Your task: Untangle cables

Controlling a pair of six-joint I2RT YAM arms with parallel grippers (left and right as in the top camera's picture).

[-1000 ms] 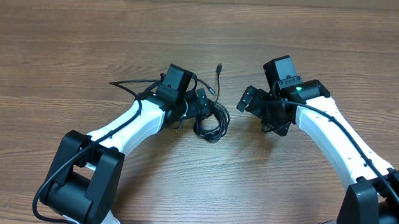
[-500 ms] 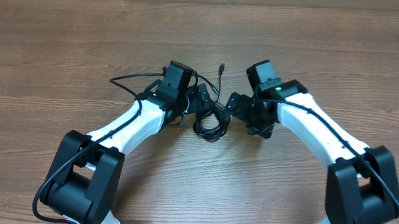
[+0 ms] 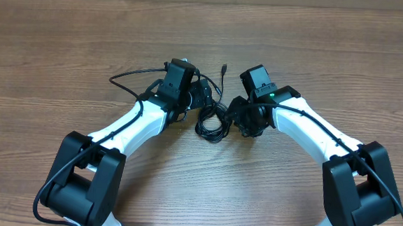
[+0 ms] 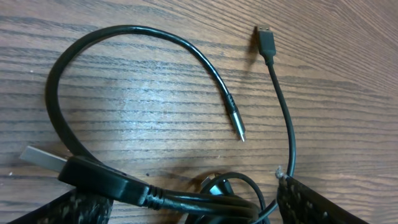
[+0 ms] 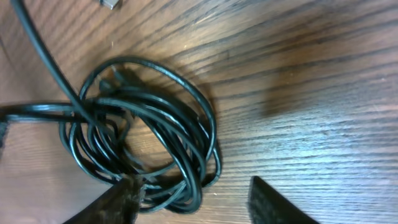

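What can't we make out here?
Cable count in the coil: strands overlap; right wrist view blurred, overhead too small.
Where the cable from the dark plug leads: left wrist view, lost among strands at the bottom edge.
Fingertips of the left gripper, overhead: dark against the coil, too small.
Whether the right gripper touches the coil: right wrist view, fingers blurred, cut by the edge.
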